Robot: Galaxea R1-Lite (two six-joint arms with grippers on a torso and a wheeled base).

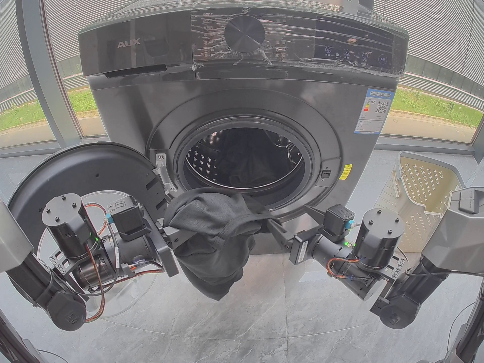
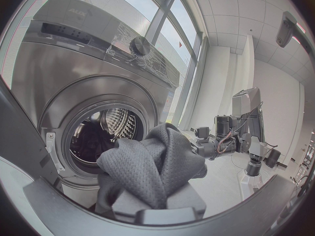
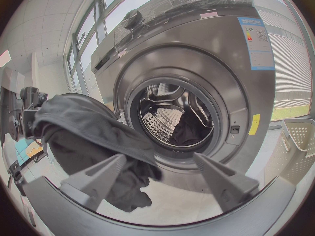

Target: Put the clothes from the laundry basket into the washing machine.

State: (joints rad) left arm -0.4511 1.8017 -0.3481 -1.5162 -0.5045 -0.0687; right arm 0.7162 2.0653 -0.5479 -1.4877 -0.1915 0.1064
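Head view catches the loading step partway: the left hand (image 1: 177,234) pinches a dark grey mesh garment (image 1: 217,228) just below and in front of the round drum opening (image 1: 201,149) of the grey front-loading washing machine (image 1: 242,97), with the cloth hanging toward the floor. The right hand (image 1: 287,219), fingers spread, touches the garment's other edge, also just below the opening. Dark clothing (image 1: 247,162) already lies inside the drum. A white perforated laundry basket (image 1: 428,192) stands to the opening's right, and the round door (image 1: 80,177) is swung open to its left. Next, I judge, the bundle must rise over the lip, go well inside, then be released without snagging.
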